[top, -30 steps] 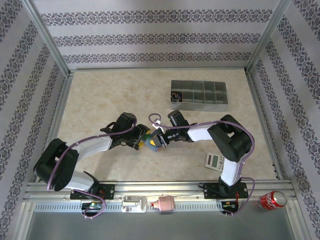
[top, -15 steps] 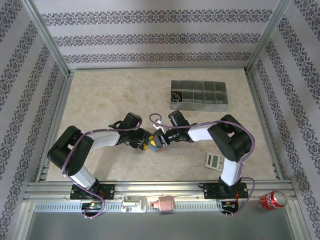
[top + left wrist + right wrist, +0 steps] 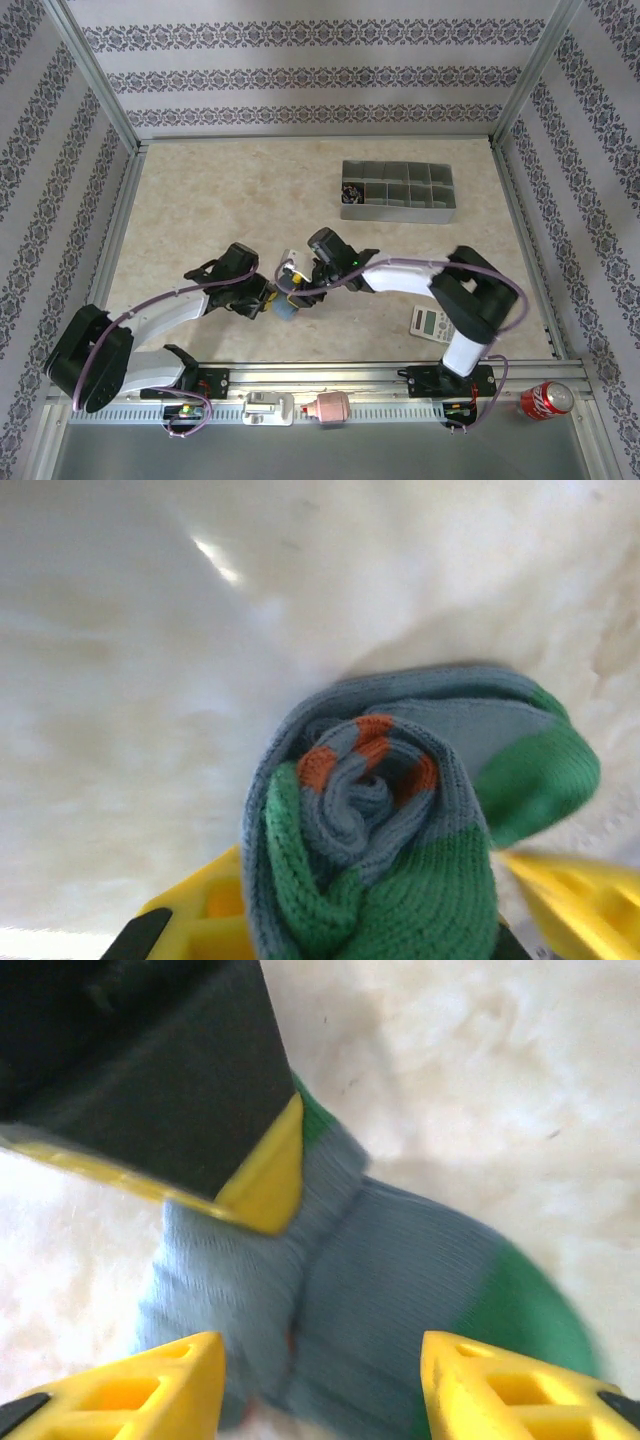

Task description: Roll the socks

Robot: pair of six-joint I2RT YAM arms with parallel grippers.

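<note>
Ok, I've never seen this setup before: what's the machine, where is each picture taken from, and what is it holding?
These are two robot arms bolted at the near edge of the table, each ending in a two-finger gripper. One picture looks down from above; the other two come from cameras on the wrists. The left gripper is shut on a rolled blue-teal sock with green and orange parts. The right gripper is open over the same sock, yellow fingers apart. Farther off on the table lie a grey compartment tray and a calculator.
</note>
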